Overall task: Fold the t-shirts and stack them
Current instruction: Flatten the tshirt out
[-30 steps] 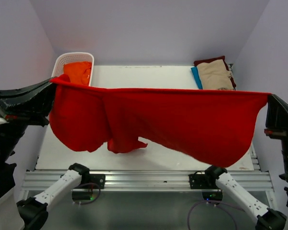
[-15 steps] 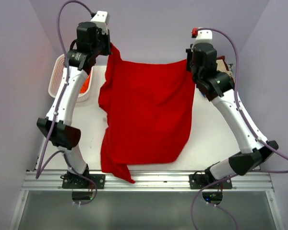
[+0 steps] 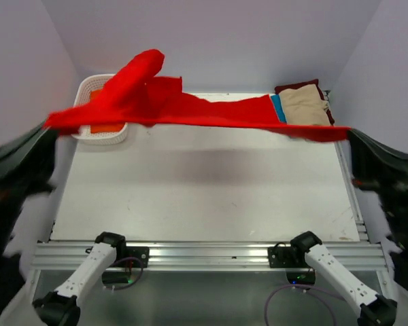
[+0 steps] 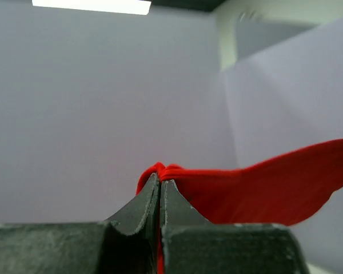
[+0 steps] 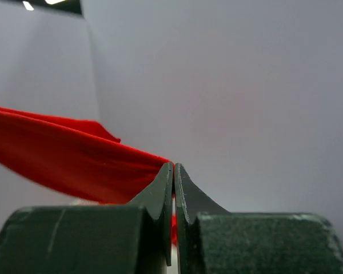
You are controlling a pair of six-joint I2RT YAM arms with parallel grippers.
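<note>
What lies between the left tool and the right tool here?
The red t-shirt, stretched in mid-air above the table from left tool to right tool; top view shows the span, wrist views the pinched ends.

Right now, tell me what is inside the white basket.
An orange shirt lies in the white basket. The red shirt, stretched in the air across it, covers most of the inside, so anything else there cannot be seen.
</note>
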